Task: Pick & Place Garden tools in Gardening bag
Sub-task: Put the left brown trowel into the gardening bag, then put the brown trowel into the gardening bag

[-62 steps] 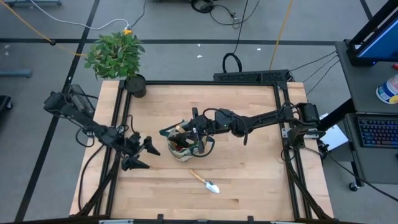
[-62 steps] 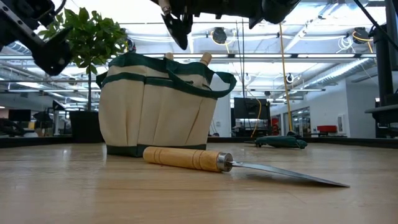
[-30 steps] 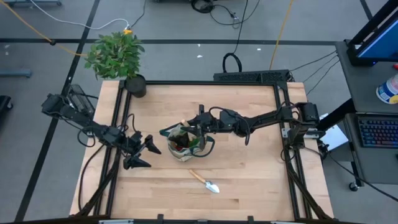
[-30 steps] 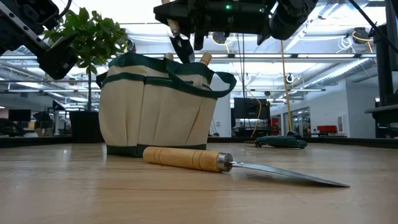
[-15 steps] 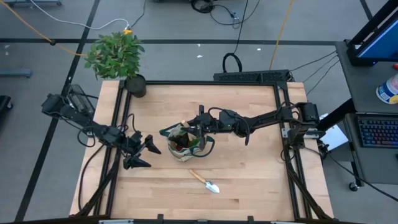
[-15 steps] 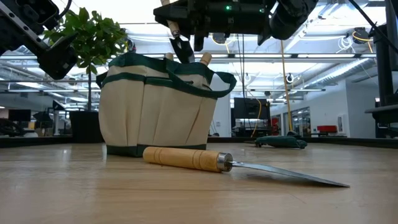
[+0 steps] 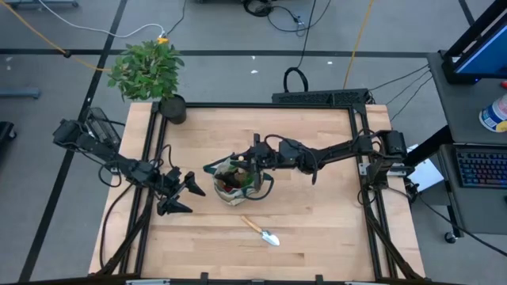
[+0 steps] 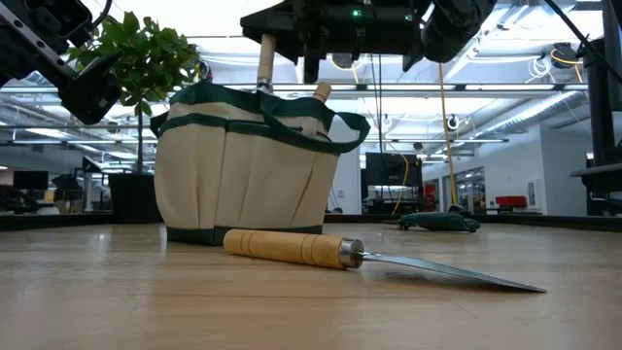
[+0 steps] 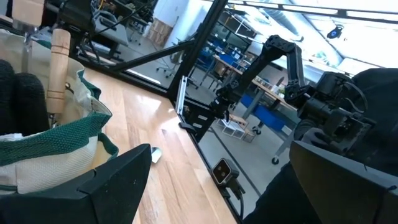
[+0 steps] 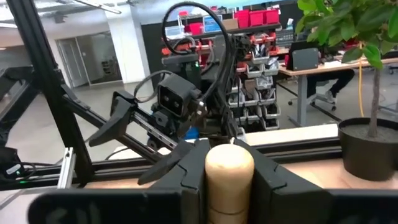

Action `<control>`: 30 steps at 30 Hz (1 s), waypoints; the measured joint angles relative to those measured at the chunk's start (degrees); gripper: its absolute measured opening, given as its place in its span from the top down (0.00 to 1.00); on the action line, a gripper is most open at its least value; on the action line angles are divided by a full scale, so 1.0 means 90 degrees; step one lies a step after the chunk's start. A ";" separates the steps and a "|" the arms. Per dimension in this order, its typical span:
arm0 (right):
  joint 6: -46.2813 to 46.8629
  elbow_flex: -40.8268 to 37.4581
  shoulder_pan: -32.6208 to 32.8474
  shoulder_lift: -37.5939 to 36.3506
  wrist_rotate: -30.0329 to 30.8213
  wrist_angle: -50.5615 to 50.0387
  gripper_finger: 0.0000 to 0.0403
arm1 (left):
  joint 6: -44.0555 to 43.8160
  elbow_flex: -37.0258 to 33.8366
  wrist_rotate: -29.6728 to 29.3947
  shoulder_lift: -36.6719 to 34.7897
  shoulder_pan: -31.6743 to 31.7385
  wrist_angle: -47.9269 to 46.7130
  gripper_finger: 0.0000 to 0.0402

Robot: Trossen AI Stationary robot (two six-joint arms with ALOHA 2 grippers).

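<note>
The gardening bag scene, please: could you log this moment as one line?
right hand: shut on wooden tool handle, above gardening bag | left hand: open, waiting beside bag | trowel: on table

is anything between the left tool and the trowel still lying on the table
Nothing visible. The left tool hangs open to the left of the bag, and the trowel lies apart in front of the bag on bare wood. The straight path between them passes in front of the bag. The right tool is over the bag, gripping a wooden handle.
</note>
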 joint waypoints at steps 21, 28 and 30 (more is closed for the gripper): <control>-0.0126 0.0000 -0.0039 0.0000 0.0283 -0.0236 0.99 | 0.0027 -0.0002 0.0000 0.0000 0.0000 -0.0007 0.03; -0.0174 0.0000 -0.0053 0.0000 0.0280 -0.0233 0.98 | 0.0031 -0.0002 0.0000 -0.0001 0.0000 -0.0035 0.03; -0.0172 0.0000 -0.0058 0.0000 0.0280 -0.0238 0.98 | 0.0032 -0.0002 0.0000 0.0000 0.0000 -0.0034 0.03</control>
